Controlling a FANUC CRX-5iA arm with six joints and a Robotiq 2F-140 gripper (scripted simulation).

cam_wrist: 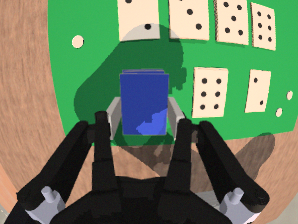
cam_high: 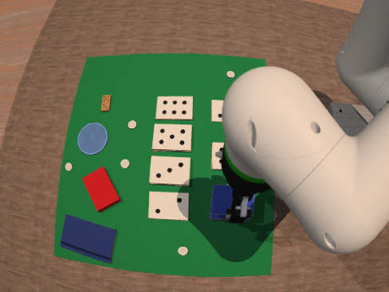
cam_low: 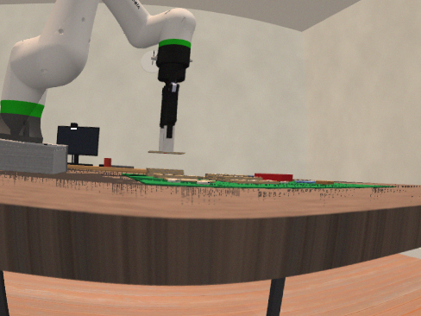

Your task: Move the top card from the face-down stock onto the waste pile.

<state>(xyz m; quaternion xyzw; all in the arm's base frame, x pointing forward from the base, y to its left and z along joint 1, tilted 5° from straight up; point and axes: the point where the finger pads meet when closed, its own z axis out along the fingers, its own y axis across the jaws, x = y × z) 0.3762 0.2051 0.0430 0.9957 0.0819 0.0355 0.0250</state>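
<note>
The blue-backed plywood card (cam_wrist: pixel 144 104) hangs flat between the fingers of the black two-finger gripper (cam_wrist: pixel 143 123), which is closed on the card's two long edges. In the exterior view the card (cam_low: pixel 166 152) rides level, lifted off the green felt mat (cam_low: pixel 302 185), with open air between it and the low face-down stock (cam_low: pixel 165 172) directly beneath. From above, the blue back (cam_high: pixel 222 201) shows just beside the gripper body (cam_high: pixel 240 210), near the worktop's right edge in the row closest to its near edge.

The step in hand looks like the carry: the card is off the stock and raised, but not yet over the waste pile. That pile seems to be the pale card which lies in the next row back, just beside the stock on the side toward the worktop's far edge.

The next move calls for a level shift toward that pale card, keeping enough height to pass the stock's edge, then a straight descent so that the blue card's outline falls inside the pile's outline. The three-pip card (cam_high: pixel 170 170) in the next row back lies near, so any drift toward the left edge risks an overlap. Since the tiles are rigid, I judge that letting go low and flat matters, or the card may skid off the pile.
</note>
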